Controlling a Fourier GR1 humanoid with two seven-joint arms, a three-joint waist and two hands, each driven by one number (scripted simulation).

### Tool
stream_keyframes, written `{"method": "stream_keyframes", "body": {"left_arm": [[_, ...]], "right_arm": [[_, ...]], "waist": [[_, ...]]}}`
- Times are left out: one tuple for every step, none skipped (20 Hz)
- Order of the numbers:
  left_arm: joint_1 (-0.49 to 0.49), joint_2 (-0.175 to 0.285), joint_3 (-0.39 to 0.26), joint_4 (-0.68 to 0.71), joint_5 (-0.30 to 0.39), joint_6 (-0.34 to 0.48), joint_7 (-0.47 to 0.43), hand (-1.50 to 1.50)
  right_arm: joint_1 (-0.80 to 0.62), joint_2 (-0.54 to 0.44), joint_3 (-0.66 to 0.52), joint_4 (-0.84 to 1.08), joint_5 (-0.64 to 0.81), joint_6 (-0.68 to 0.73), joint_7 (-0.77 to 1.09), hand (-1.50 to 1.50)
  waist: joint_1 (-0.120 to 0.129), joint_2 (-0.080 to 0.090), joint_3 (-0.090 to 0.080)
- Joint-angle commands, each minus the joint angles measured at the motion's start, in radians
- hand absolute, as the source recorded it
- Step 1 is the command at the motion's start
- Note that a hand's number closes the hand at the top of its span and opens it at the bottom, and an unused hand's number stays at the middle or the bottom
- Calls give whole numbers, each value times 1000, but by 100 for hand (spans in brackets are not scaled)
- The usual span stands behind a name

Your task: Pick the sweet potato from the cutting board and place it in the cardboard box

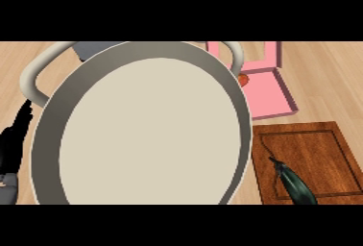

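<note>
A small orange piece, apparently the sweet potato [244, 79], peeks out beside the rim of a big pan, at the edge of the pink open box [273, 96] at the upper right. The wooden cutting board [312, 153] lies at the lower right with no sweet potato visible on it. A dark green vegetable with a stem, like an eggplant, lies on the board's near left part; my right hand is not in view. My left hand [14, 139] rests at the left edge, fingers up. The left part of the box is hidden behind the pan.
A very large grey pan [142, 144] with looped handles [35, 72] fills the middle and left of the view and hides the counter beneath it. A grey object [96, 49] shows just behind its far rim. Light wood counter [326, 67] shows at the right.
</note>
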Motion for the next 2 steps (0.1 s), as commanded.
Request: {"method": "stream_keyframes", "body": {"left_arm": [[32, -31, -21, -58, -13, 7, 24, 0], [-19, 7, 6, -6, -4, -26, 6, 0]], "right_arm": [[215, -42, -58, -169, -82, 131, 9, -150], [255, -16, -44, -207, -72, 128, 18, -150]], "waist": [[10, 2, 1], [12, 5, 0]]}}
